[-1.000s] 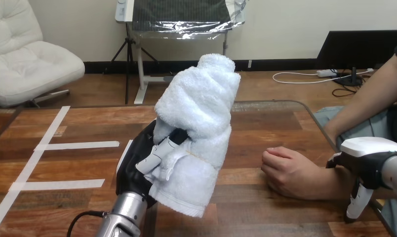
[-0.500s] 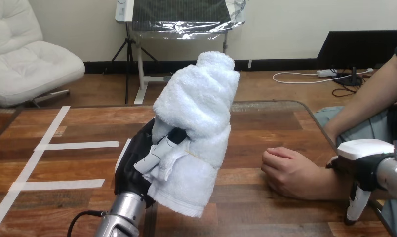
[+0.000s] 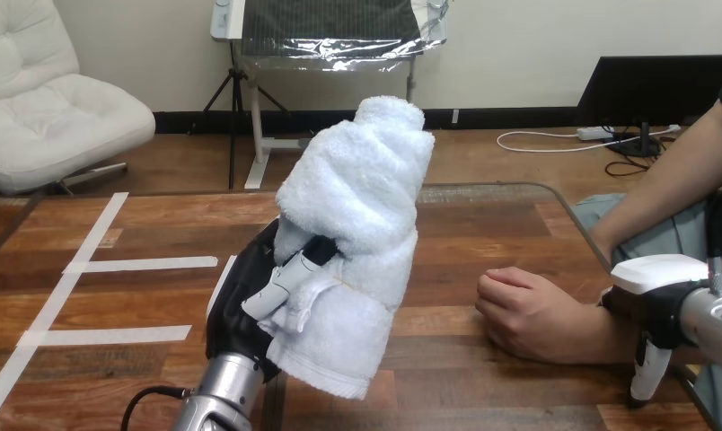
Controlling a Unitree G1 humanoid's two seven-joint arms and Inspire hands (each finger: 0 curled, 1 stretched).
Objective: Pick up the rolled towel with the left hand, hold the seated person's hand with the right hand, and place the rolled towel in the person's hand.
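Observation:
My left hand [image 3: 248,310] is raised above the table, fingers curled round the lower part of a white rolled towel [image 3: 362,202]. The towel stands nearly upright, its top leaning slightly to the right. The person's hand [image 3: 528,314] rests on the table at the right as a loose fist, knuckles toward the towel. My right hand [image 3: 660,296] sits over the person's forearm just behind the wrist. One straight finger [image 3: 649,370] hangs down on the near side of the forearm. I cannot see it curl round the arm.
White tape strips [image 3: 142,264] mark the wooden table [image 3: 483,233] at the left. The table's right edge runs close behind the person's forearm. Bare wood lies between the towel and the person's hand.
My right hand has slid a little left and down along the person's forearm. The towel and my left hand have barely shifted.

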